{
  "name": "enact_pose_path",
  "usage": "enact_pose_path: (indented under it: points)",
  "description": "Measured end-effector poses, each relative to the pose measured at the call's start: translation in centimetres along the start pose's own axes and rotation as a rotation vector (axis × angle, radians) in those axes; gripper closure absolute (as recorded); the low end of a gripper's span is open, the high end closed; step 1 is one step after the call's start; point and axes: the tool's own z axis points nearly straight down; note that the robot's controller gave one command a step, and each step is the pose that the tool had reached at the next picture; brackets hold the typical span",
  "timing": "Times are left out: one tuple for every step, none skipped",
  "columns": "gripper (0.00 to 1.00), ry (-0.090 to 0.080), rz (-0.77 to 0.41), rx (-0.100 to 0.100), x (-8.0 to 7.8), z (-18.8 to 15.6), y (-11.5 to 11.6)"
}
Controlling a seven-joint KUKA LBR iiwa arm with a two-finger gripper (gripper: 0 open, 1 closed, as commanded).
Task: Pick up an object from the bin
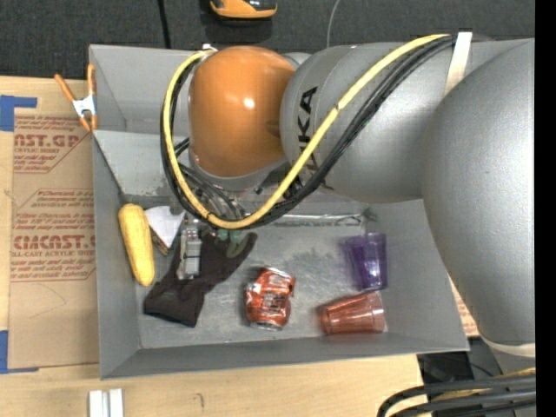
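My gripper (189, 257) hangs below the arm's wrist at the bin's left side, low over the upper end of a dark brown cloth (187, 295) that lies crumpled on the floor. Whether it touches the cloth I cannot tell. A yellow corn cob (136, 242) lies lengthwise just left of the gripper, along the left wall. A small white piece (163, 224) sits between the cob and the gripper. To the right of the cloth lies a crushed red drink can.
A clear purple cup (366, 261) and a reddish clear cup (353, 314) lie on their sides at the bin's right. The arm and its orange cover hide the back and right of the bin.
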Motion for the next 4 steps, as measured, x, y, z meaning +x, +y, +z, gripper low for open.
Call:
enact_pose_path:
  points:
    - [0.00, -0.008, 0.002, -0.001, -0.2, -0.5, -0.1]
    - [0.00, -0.011, -0.098, -0.001, 0.1, 3.1, -1.3]
    - [0.00, -0.012, -0.301, 0.000, -0.8, 8.1, -1.7]
    - [1.00, -0.009, -0.118, -0.003, -1.5, 12.3, -3.9]
